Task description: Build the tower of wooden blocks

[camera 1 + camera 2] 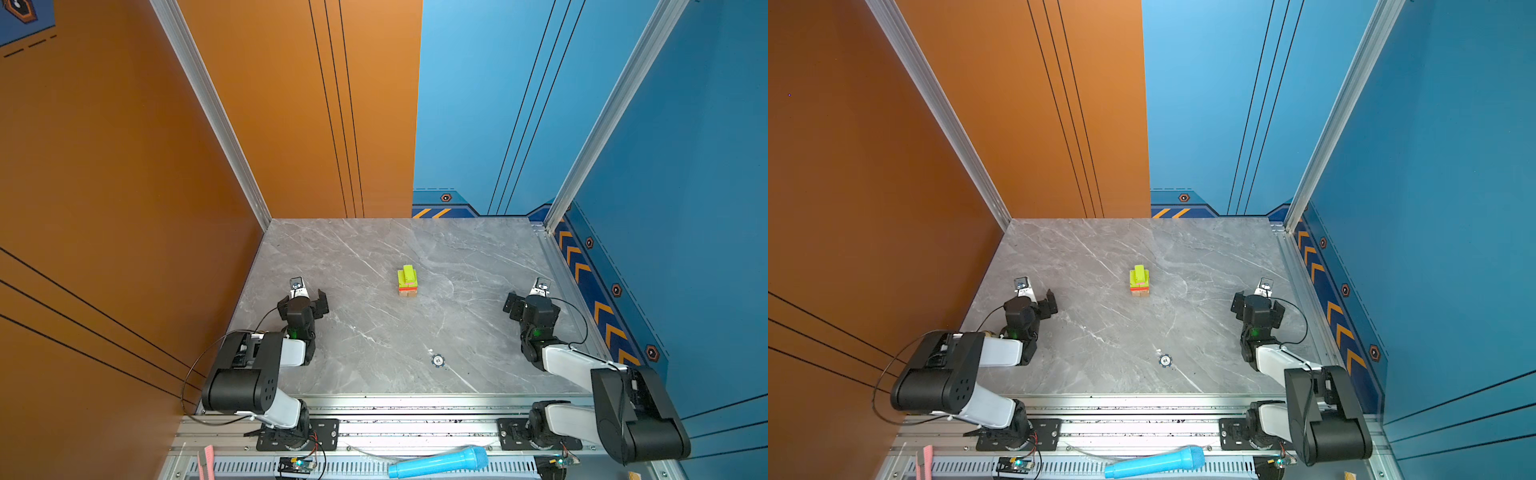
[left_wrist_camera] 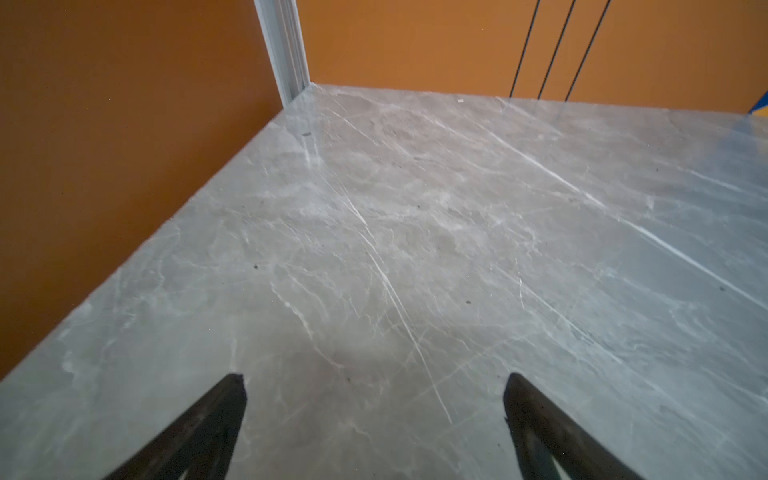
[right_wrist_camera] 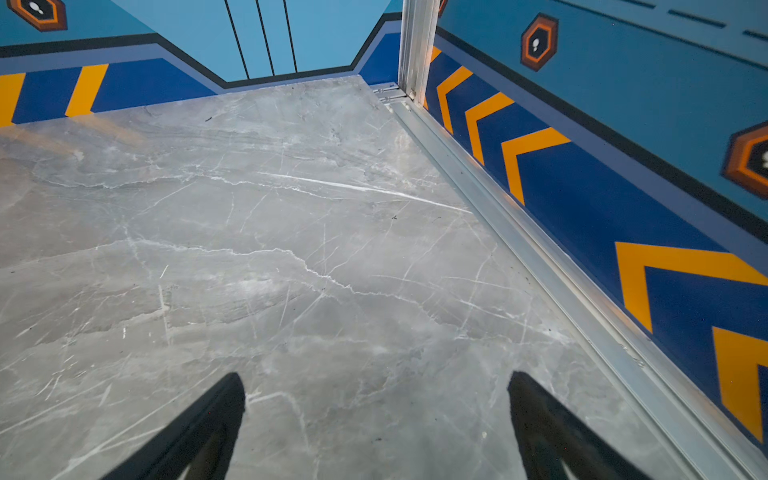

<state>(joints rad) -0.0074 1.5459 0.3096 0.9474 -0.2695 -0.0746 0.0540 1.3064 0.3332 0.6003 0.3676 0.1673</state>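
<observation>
Tower (image 1: 407, 281) stands central on table (image 1: 478, 257), far from its edges; left tool (image 2: 375, 377) and right tool (image 3: 376, 375) gape empty.

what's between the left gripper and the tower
Nothing but bare marble tabletop lies between the left gripper and the tower; both top views show that stretch.

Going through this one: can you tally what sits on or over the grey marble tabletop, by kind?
Small wood block tower, tan base, red and pink middle, lime green top: 1
Round blue-white token: 1
Black parallel grippers, both open: 2 (left gripper, right gripper)
Total: 4
</observation>
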